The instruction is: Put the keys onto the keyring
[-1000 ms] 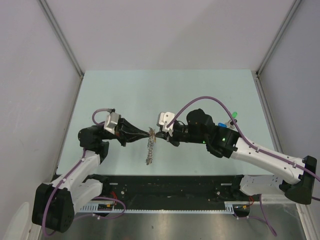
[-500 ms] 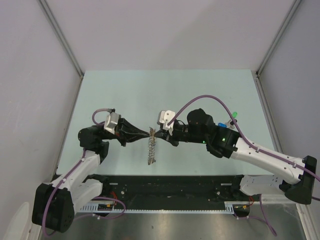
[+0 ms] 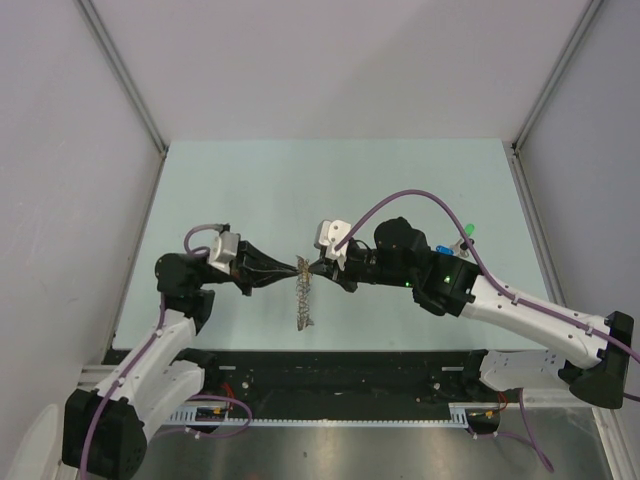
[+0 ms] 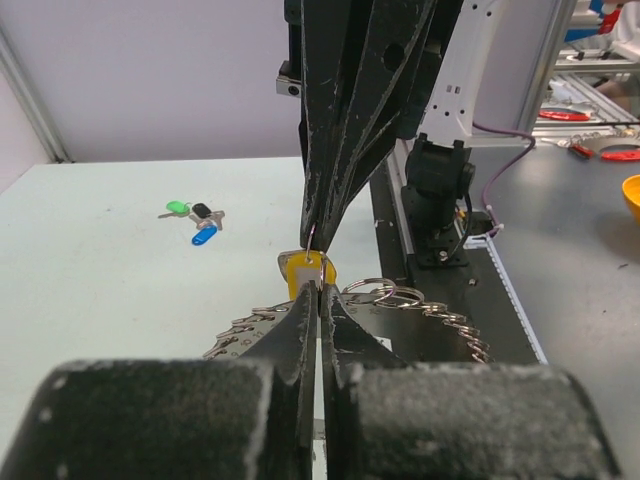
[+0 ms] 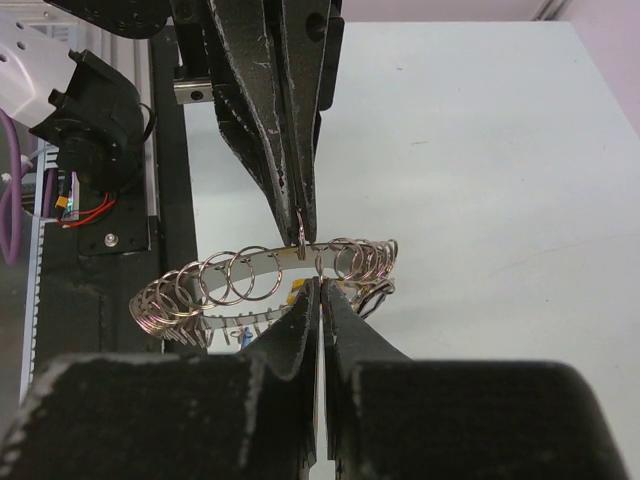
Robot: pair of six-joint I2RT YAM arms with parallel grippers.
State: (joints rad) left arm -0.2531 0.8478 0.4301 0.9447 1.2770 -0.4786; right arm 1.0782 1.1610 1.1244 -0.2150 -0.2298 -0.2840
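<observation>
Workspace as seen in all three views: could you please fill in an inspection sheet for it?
Surface: pale green table, no marks seen.
Job's things: keyring hangs between the two grippers, strung with many small rings; yellow-capped key sits at the fingertips; green, black and blue keys lie together on the table beside the right arm.
Clutter: red-handled tools and a yellow bowl on the grey surface beyond the table.
Grippers: left gripper and right gripper are both shut, tips meeting at the keyring; which one holds what cannot be told.
Cables: purple cables run along both arms, apart from the keyring.
Surroundings: grey walls on three sides; black rail at the near edge.
</observation>
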